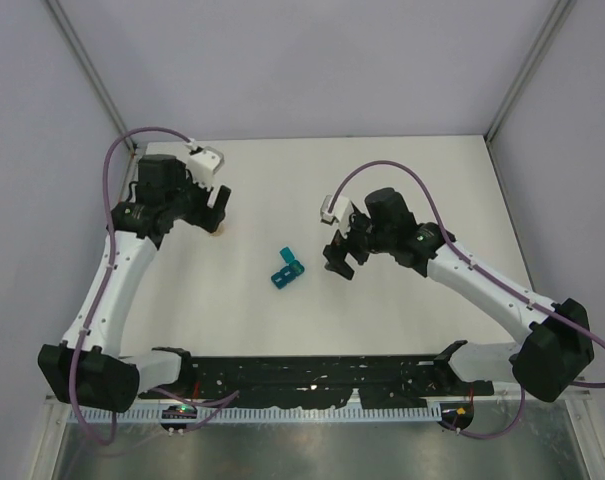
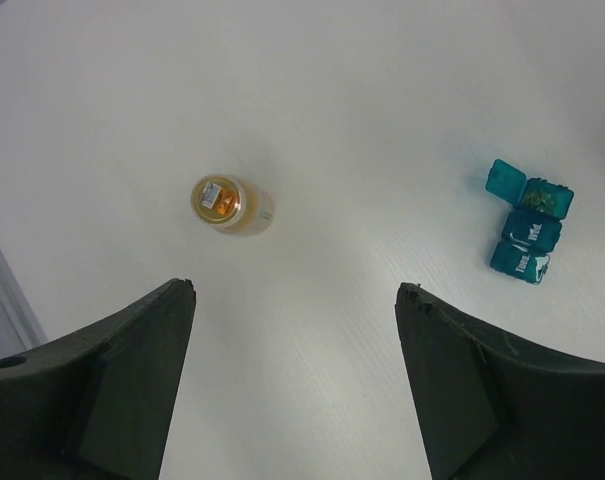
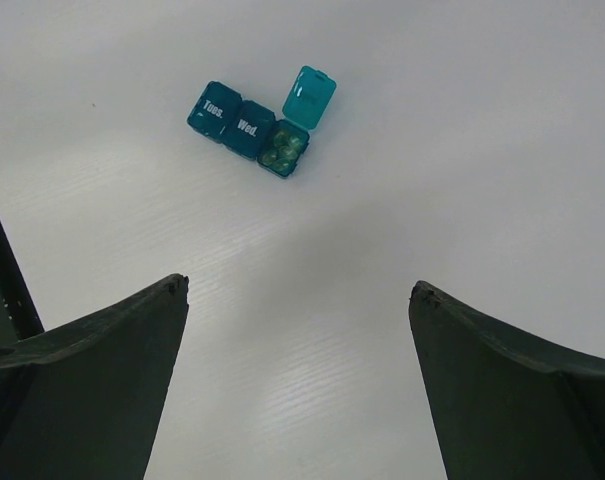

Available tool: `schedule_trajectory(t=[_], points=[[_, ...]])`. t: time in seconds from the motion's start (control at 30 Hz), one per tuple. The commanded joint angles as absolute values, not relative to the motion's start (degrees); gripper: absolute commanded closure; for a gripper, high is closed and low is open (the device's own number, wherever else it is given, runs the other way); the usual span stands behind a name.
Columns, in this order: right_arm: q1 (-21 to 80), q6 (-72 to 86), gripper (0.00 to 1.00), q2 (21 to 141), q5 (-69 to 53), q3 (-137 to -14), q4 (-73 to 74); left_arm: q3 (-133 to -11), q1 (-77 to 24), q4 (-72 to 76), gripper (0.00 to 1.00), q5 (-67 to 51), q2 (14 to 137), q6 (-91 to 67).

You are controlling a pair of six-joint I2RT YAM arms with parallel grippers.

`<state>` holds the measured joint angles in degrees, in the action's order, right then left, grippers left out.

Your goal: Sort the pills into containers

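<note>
left pincer (image 2: 295, 290) is released: its two dark jaws stand wide apart with only bare table showing between them, and it grasps nothing. right pincer (image 3: 300, 285) is likewise released, jaws spread wide over the white table (image 1: 402, 180), holding nothing.

from the overhead view, the left arm reaches to the far left part of the table and the right arm to the middle right, with the containers (image 1: 287, 268) lying between them, nearer the right pincer and touching neither.

the containers are one teal-blue strip of three joined square compartments. white lettering on two shut lids reads "tues." and "wed." in the right wrist view. the third compartment, beside "wed.", has its lid swung open. the pills (image 3: 283, 148) sit inside that open compartment as a small cluster of tiny pale pieces, too small to count.

a small clear tan-tinted vial (image 2: 232, 204) sits on the table ahead of the left pincer, well apart from the strip, its closed gold-coloured cap toward the camera, with a white and orange label on it.
</note>
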<state>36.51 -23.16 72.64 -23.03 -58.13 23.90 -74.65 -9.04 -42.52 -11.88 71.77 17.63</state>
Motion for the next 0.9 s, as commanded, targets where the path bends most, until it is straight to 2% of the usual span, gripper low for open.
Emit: schedule_trajectory(t=[0.0,0.1,0.47,0.7,0.87], points=[[36.3,-23.5,0.05,70.1,-17.1,-58.7,22.2,-69.3,-9.1,-31.7,0.15,-15.2,64.8,13.6],[36.2,-24.6,0.05,70.0,-14.5,-59.2,22.5,-64.4,-9.2,-28.2,0.09,-19.3,61.3,12.8],[36.4,-22.9,0.05,75.1,-16.0,-62.9,23.7,-53.8,-10.5,-25.5,0.03,-32.3,55.5,13.1],[36.3,-20.7,0.05,77.5,-15.1,-62.8,23.0,-44.9,-19.1,-21.0,0.0,-25.9,53.4,14.9],[35.8,-17.8,0.05,75.8,-7.1,-59.9,18.6,-41.4,-24.9,-18.3,0.0,-21.1,54.9,15.5]])
